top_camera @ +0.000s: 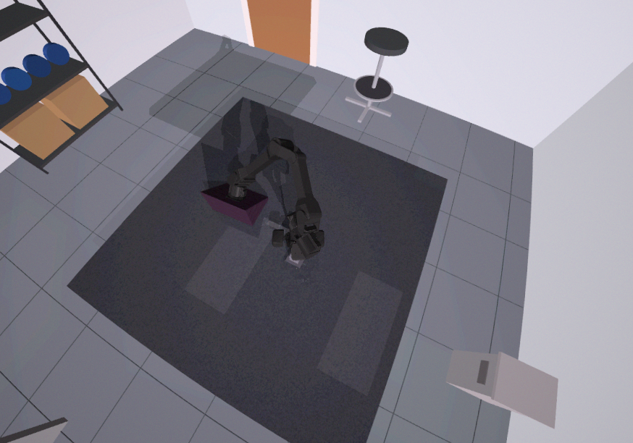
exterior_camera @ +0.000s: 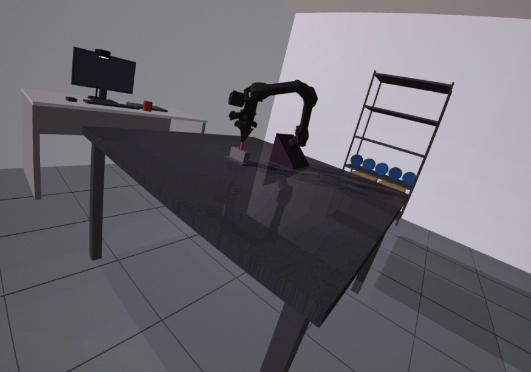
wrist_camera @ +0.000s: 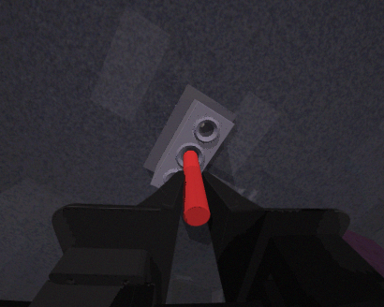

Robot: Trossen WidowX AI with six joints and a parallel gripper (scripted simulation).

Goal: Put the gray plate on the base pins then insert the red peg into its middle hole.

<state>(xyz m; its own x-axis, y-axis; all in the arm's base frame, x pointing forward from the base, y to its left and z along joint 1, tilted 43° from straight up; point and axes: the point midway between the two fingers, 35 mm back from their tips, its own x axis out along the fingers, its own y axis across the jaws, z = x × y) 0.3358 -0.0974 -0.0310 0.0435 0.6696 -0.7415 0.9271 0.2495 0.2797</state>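
The gray plate lies flat on the base, whose darker edge shows around it. Its far hole is uncovered, and its near hole is partly hidden by a finger. My gripper is shut on the red peg just above the plate. The peg is held roughly upright. Its narrower lower end is over the middle hole in the wrist view, and in the exterior view it meets the plate's top. Whether the tip is inside the hole cannot be told.
A dark purple wedge stands under the arm's foot on the dark table. A desk with a monitor and a shelf rack stand away from the table.
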